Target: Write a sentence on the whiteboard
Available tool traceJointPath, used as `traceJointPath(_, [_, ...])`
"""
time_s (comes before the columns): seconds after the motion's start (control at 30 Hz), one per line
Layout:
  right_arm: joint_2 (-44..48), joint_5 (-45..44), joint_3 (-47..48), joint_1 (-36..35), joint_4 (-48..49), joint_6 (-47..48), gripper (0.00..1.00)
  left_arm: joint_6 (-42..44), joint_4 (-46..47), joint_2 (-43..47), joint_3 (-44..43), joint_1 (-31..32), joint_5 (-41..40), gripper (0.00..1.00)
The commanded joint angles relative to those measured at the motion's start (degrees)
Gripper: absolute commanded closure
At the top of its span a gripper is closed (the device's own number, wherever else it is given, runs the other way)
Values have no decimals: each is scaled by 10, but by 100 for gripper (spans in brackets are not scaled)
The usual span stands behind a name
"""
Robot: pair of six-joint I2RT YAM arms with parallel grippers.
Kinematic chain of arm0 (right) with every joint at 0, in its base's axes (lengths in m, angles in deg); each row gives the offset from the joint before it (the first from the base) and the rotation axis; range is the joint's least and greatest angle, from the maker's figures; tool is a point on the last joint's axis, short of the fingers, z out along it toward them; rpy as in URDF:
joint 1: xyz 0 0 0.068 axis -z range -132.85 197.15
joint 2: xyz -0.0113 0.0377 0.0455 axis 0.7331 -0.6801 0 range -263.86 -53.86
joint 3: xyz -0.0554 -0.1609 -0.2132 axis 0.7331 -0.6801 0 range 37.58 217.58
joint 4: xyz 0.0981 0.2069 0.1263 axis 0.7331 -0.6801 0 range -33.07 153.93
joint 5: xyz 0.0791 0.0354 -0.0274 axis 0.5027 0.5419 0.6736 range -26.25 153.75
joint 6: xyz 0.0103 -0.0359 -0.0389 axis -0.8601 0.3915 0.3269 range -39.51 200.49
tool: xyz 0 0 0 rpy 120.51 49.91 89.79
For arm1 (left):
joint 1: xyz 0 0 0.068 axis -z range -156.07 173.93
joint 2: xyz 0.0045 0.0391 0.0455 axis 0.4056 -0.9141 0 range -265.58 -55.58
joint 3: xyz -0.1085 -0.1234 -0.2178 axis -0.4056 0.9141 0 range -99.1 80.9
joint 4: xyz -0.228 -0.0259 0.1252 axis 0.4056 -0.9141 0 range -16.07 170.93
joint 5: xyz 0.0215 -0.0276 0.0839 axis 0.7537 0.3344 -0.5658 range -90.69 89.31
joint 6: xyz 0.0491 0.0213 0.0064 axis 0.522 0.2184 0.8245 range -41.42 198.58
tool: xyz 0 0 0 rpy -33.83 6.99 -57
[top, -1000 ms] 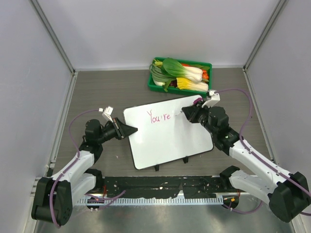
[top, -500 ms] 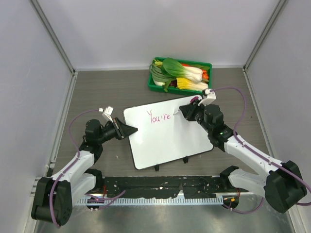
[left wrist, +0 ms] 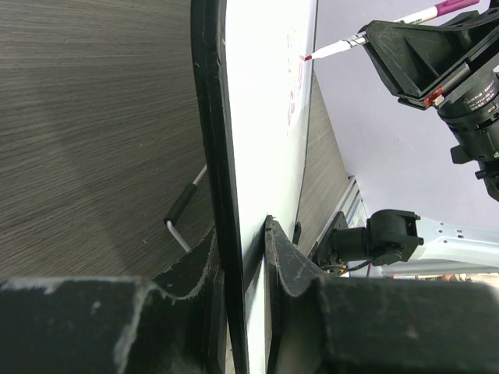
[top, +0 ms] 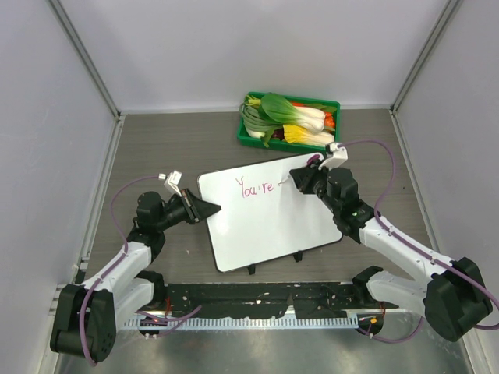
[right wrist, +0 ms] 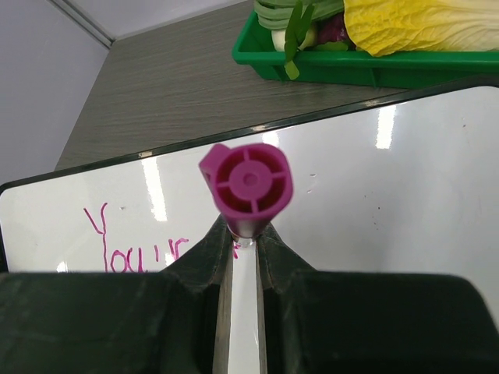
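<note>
**Top, left wrist and right wrist views.** The whiteboard (top: 273, 222) is shown propped up near the middle of the tabletop (top: 156, 148), slightly rotated, with its black clips along the near edge. Its left edge is clamped by the left pincer (top: 210, 207), one finger being seen on each face in the left wrist view. The sentence (top: 256, 187), legible as "You're" in pink, is placed in the board's far left portion. A pink-capped marker (right wrist: 247, 181) is gripped between the closed fingers of the right pincer (top: 298, 179). Its tip is held just right of the last letter; contact with the board cannot be determined. A green tray (right wrist: 351, 72) of vegetables (top: 292, 113) is set behind the board, apart from it.
</note>
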Motion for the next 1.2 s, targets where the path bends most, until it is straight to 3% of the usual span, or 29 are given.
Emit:
traceJointPath(0.0, [7, -38, 12, 3, -8, 17, 99, 117, -60, -10, 4, -1, -83, 100])
traceJointPath(0.57, [-14, 4, 27, 7, 20, 0, 99, 117, -60, -11, 3, 0, -82, 100])
traceJointPath(1.17, [15, 24, -10, 7, -16, 5, 99, 117, -61, -8, 3, 0, -83, 100])
